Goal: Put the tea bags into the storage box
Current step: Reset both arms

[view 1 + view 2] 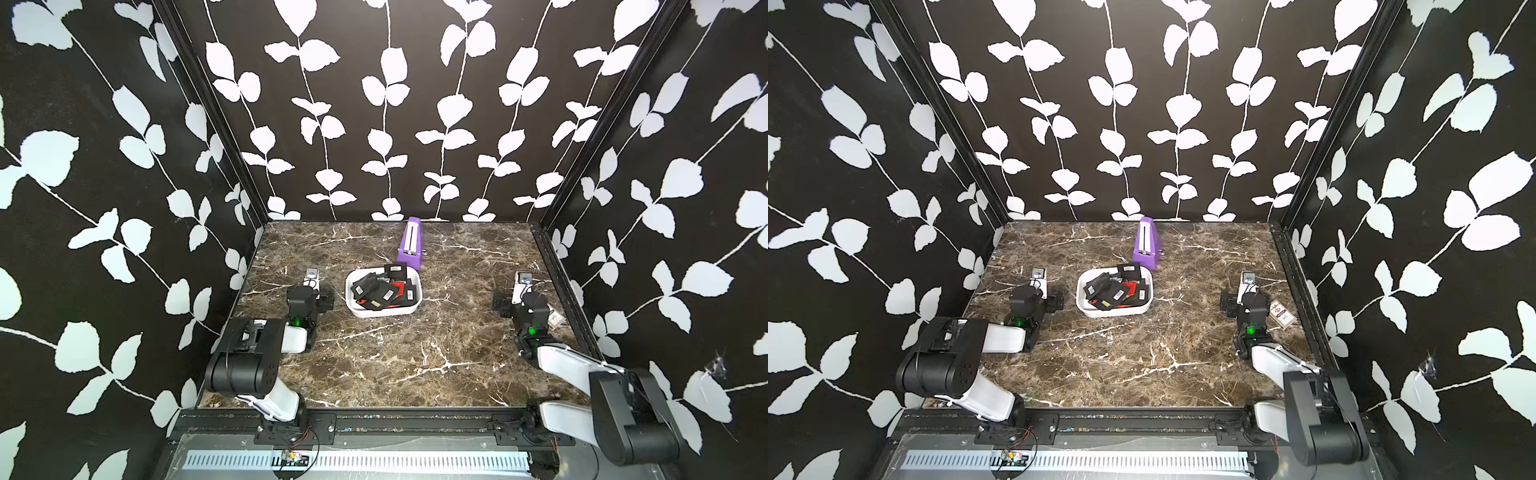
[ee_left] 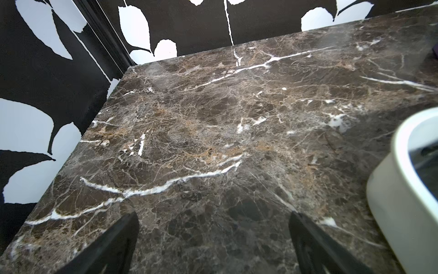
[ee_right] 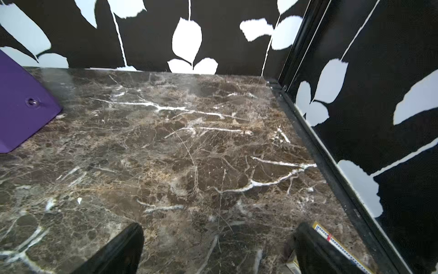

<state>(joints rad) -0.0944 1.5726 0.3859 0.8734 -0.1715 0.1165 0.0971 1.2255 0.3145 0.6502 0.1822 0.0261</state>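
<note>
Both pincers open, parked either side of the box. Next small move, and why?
Probably swing the left pincer, open and nearer, to the black sachet perched on the far rim of the storage box, and nudge it in. The other tea bags already lie inside; none shows loose on the table.

- Storage box (image 2: 400,189): left wrist view shows one rounded corner; the rest is cut off at the frame edge.
- Tea bags (image 1: 365,286): piled overlapping in both top views. The lower ones are hidden, and the count and label print are too small to tell.
- Purple box (image 3: 23,102): one end only in the right wrist view.
- Card pack (image 1: 1282,316): partly behind the right arm (image 1: 1275,361); print unreadable.
- Left gripper (image 2: 213,220), right gripper (image 3: 218,227): jaws cut off, only the tips showing.
</note>
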